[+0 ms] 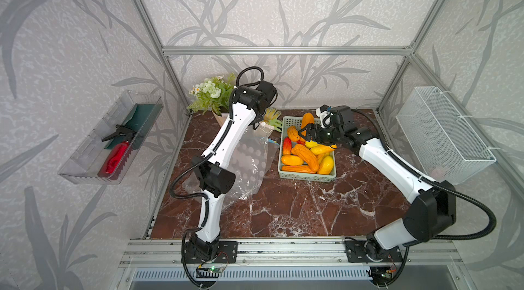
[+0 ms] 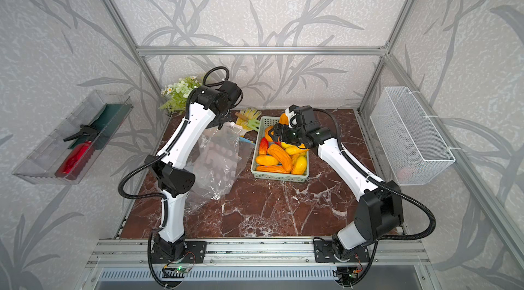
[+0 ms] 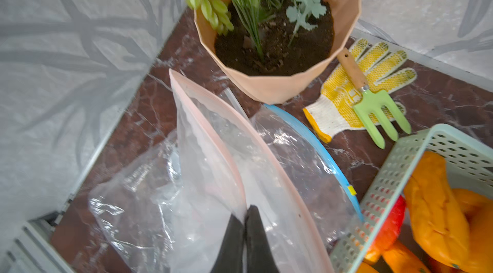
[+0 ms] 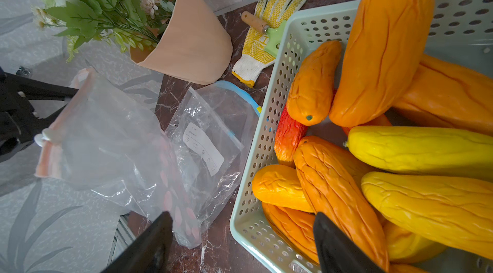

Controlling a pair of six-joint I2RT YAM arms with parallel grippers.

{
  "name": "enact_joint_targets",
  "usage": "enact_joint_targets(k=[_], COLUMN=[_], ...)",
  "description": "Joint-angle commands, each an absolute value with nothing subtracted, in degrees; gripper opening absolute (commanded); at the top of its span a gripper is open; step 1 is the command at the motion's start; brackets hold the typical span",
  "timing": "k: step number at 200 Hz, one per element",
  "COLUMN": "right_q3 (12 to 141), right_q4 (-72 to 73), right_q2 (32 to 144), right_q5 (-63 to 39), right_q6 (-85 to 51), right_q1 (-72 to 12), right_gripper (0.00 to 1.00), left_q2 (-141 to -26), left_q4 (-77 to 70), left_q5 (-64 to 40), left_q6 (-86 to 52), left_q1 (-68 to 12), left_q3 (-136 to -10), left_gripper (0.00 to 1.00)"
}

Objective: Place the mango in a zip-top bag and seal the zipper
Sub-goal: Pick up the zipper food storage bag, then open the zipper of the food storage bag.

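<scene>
The table point(image 1: 297, 212) is slick marble, so the basket point(image 1: 307, 179) may slide if a lift drags on it. It stands at the far side, and every mango is in it, piled and crossed.

The bag point(image 1: 249, 161) hangs crumpled near the basket. The left gripper point(image 3: 245, 209) is clenched on its pink zip rim, apparently on one lip only. In the left wrist view the mouth gapes as a narrow slit. A long mango pushed in crooked would likely catch the free lip, fold it inward, or tug the thin film out of the pinch.

A spare bag point(image 4: 210, 135) with a blue zip lies flat under the hanging one and touches the basket. It could snag on the film or be mistaken for the target.

The mango point(image 4: 338, 191) nearest the right gripper point(image 4: 240, 231) lies wedged among others. Pulling it out may tip neighbours over the basket wall, and its tapered, waxy-looking skin may slip from a grip off centre.

The right gripper hovers over the basket with its jaws spread, holding nothing. Closing too wide could take two fruits at once.
</scene>
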State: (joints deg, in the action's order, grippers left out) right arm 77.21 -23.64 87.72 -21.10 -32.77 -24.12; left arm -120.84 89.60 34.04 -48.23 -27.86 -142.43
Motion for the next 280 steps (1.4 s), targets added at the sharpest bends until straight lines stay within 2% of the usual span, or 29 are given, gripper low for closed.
enact_joint_targets(k=[1, 17, 44, 103, 168, 199, 233, 250, 280], right_q3=[76.9, 77.0, 76.2, 71.5, 70.7, 71.1, 71.3, 71.1, 70.2], right_q4=[-22.7, -23.0, -23.2, -21.4, -22.7, -23.5, -23.8, -22.9, -16.2], right_q2=[87.6, 87.3, 86.4, 84.0, 84.4, 84.8, 85.0, 85.1, 86.3], right_q5=[-22.0, -21.6, -19.8, -18.3, -20.2, -20.7, -20.2, -20.8, -27.0], right_q6=[-33.3, -33.6, -35.0, -40.0, -39.7, -38.9, -38.1, -38.5, -42.3], right_q1=[-24.1, -24.1, -23.8, -21.9, -21.7, -21.7, -21.7, -21.7, -21.8], right_gripper=[0.82, 0.82, 0.82, 0.81, 0.8, 0.79, 0.79, 0.79, 0.77], left_q2=[-119.2, -118.2, -117.3, -119.8, -121.0, -122.4, -119.4, -118.1, -116.7], left_q4=[92.5, 91.0, 87.7, 79.5, 85.0, 89.4, 83.7, 78.6, 74.7], left_q5=[48.1, 53.1, 54.2, 43.2, 45.3, 46.7, 42.7, 36.7, 28.6], left_q6=[-38.3, -34.5, -30.2, -21.4, -27.7, -31.0, -29.7, -26.8, -25.6], left_q1=[-30.0, -31.3, -32.7, -39.9, -40.3, -40.4, -40.4, -40.3, -40.3], left_q3=[-143.1, -142.6, -143.4, -144.0, -131.1, -131.6, -131.2, -129.2, -127.7], left_gripper=[0.0, 0.0, 0.0, 0.0, 0.0, 0.0, 0.0, 0.0, 0.0])
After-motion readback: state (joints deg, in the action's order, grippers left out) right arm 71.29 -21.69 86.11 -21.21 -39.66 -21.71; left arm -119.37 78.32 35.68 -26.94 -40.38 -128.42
